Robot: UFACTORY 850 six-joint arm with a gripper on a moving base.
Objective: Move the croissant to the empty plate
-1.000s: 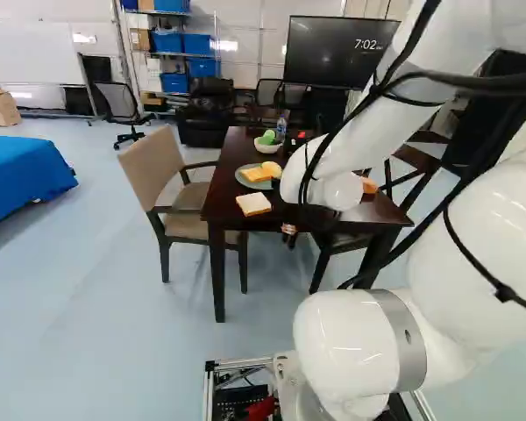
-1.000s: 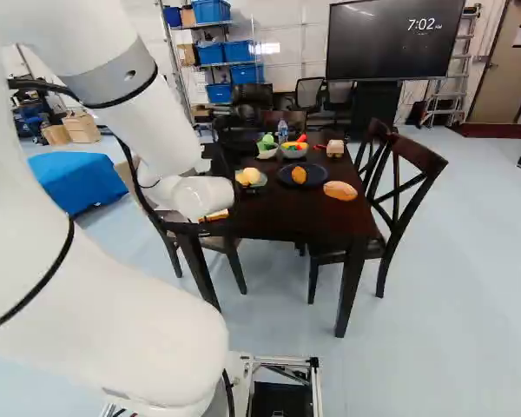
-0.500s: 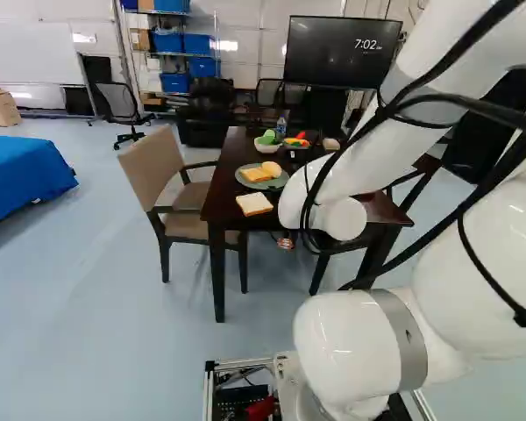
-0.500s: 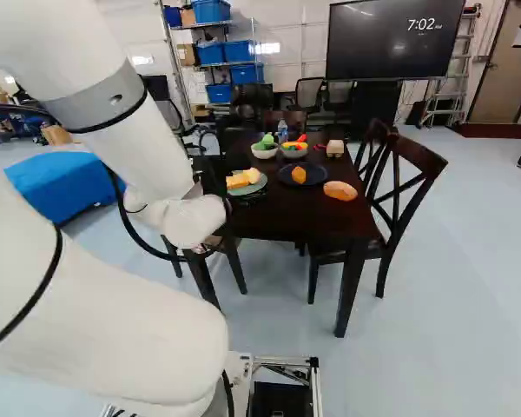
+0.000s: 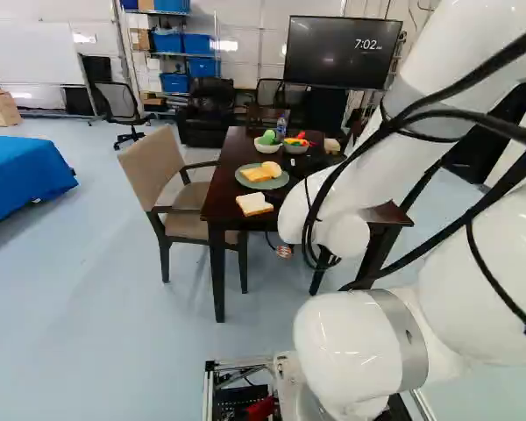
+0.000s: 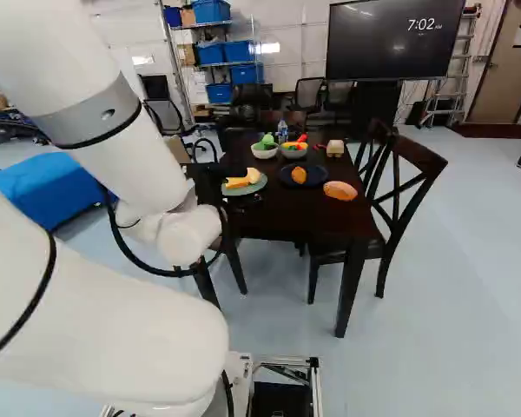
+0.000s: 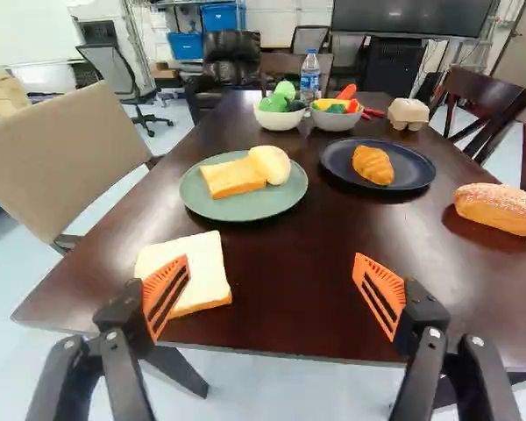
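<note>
**Hand state.** The hand [image 7: 273,291] is open. Its orange pads stand wide apart with nothing between them. It is held off the near edge of the worktop [image 7: 316,250], facing across it.

**Location of the croissant.** The croissant [image 7: 373,164] lies on the dark plate [image 7: 421,172], well ahead of the hand and slightly toward its right finger. It is the only item on that plate. The green plate [image 7: 245,206] beside it carries a toast slice and a bun. No bare plate is in view. The scene therefore fits either a croissant already set on its target plate or one whose target lies out of view.

**Handling properties (estimated).**
- Weight: light.
- Body: soft and hollow, so it will crush under firm pressure.
- Crust: flaky and brittle, so it will shed crumbs and may tear at the tapered ends.
- Surface: dry, so slip is unlikely.

**Grasp point.** Take hold across the thick middle, with the pads on the two long flanks. Avoid the thin tips. Close only until both pads make contact.

**Clearance.** A long roll [image 7: 500,209] lies on the worktop near the dark plate.
</note>
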